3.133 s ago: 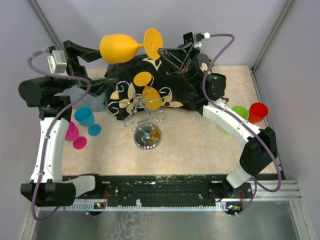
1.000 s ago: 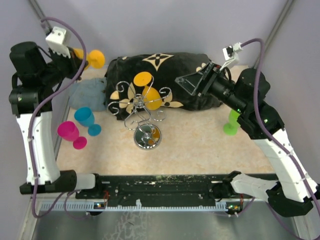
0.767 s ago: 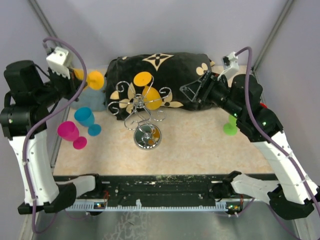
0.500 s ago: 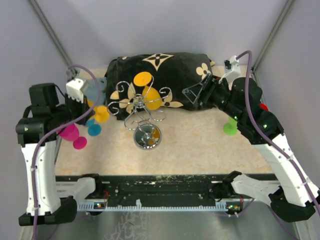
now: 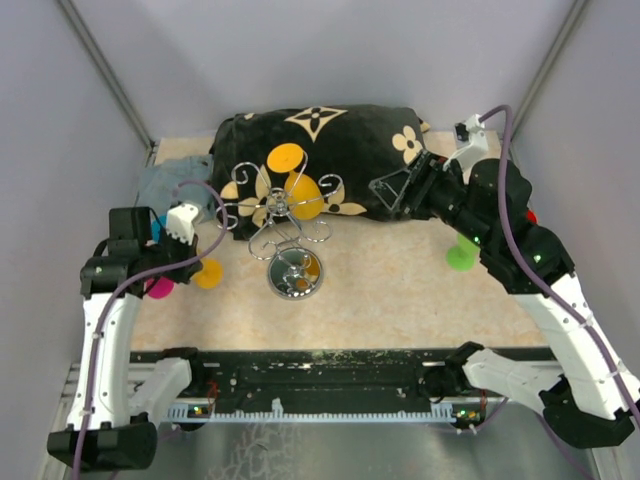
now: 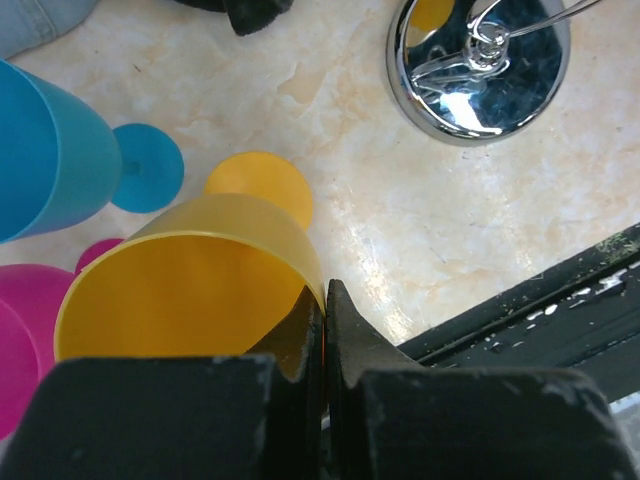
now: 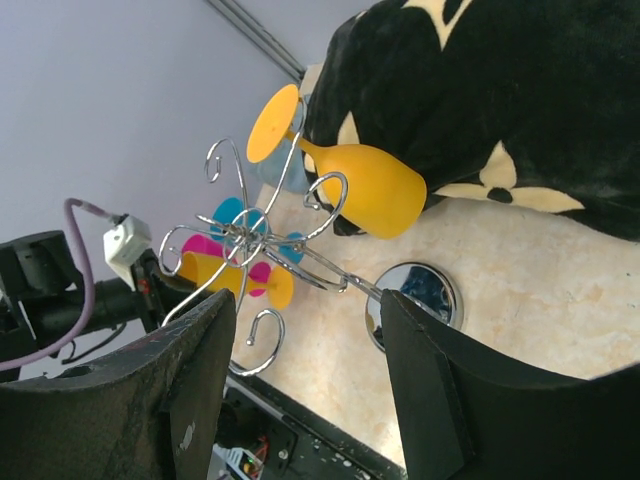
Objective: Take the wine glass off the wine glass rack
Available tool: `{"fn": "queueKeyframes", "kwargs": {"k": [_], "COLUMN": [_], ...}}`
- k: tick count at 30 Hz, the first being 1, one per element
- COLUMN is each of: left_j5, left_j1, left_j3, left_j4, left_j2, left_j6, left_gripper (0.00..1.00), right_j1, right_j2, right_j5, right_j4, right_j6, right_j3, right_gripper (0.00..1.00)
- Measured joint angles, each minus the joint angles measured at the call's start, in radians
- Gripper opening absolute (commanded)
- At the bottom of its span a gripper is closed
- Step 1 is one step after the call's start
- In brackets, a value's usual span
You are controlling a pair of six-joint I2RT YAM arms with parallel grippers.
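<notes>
Our left hand pinches the rim of a yellow wine glass low by the tabletop, near the wine glass rack, where another yellow glass hangs. Our right hand stands wide.

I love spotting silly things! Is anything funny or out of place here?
A big black flowered pillow lies behind the wine glass rack, which looks odd among glasses. One yellow glass hangs from the rack by its foot, which is normal.

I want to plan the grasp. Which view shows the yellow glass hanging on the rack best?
Right wrist: the hanging yellow glass shows whole, side-on, in the rack. Top view foreshortens it from above. Left wrist misses it.
</notes>
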Motion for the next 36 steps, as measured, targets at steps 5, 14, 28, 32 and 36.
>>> {"fn": "queueKeyframes", "kwargs": {"k": [5,14,28,32,36], "left_j5": [-0.013,-0.021,-0.022,-0.021,-0.019], "left_j1": [0.0,0.0,0.004,0.004,0.004], "left_j3": [-0.068,-0.163,-0.192,-0.187,-0.127], "left_j4": [0.062,0.093,0.122,0.116,0.087], "left_j2": [0.004,0.056,0.097,0.098,0.1], "left_j6": [0.032,0.076,0.103,0.108,0.111], "left_gripper": [0.0,0.0,0.41,0.52,0.67], "right_j1": [0.0,0.0,0.0,0.0,0.0], "right_j2": [-0.011,-0.011,-0.012,-0.012,-0.012], "right_j5": [0.002,0.002,0.002,0.001,0.0], "right_j4": [-0.005,-0.008,-0.015,-0.015,-0.015], "right_j6": [0.003,0.01,0.01,0.01,0.01], "right_j3": [0.0,0.0,0.009,0.009,0.009], "right_gripper": [0.6,0.6,0.61,0.61,0.61]}}
